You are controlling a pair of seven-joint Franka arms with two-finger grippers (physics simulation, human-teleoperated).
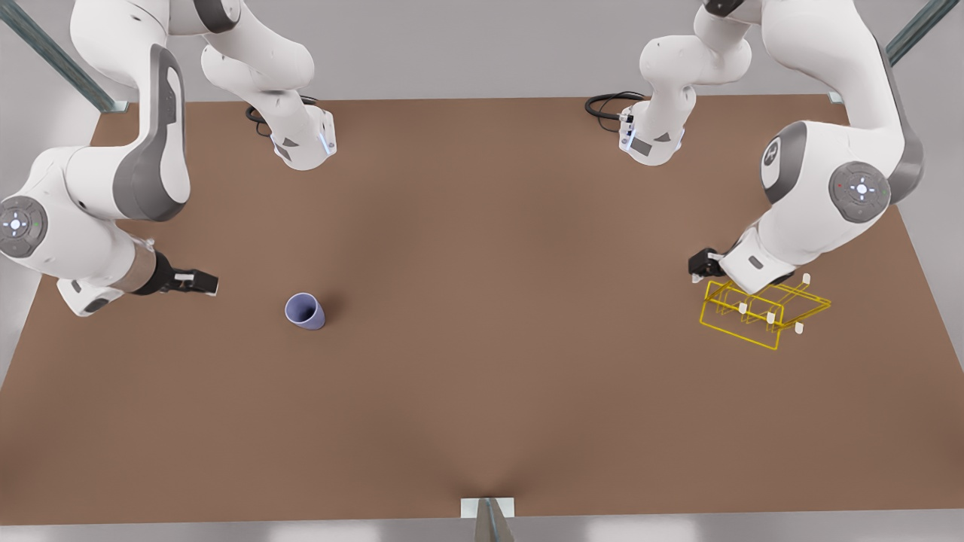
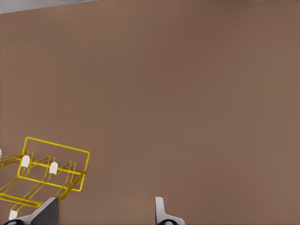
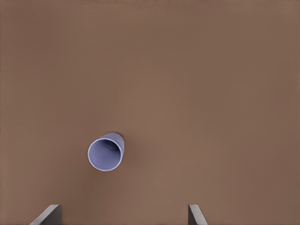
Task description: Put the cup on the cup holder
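In the front view, the cup stands upright on the brown counter, mouth up, at about 8 o'clock from the counter's middle. The right gripper hangs off to the cup's 9 o'clock, near it but not touching, on the arm at the front view's left. The cup holder sits on the counter well apart from the cup, at about 3 o'clock from the counter's middle, its white-tipped pegs sticking up. The left gripper hovers just at the holder's 10 o'clock corner, on the arm at the front view's right; this view does not let me tell whether it touches the wire.

In the left wrist view, the left gripper has its jaws spread apart with nothing between them, bare counter beyond. The cup holder lies just beside one fingertip.

In the right wrist view, the right gripper likewise has its jaws wide apart and empty. The cup stands ahead of them on the counter, its open mouth facing the camera, clear of both fingers.
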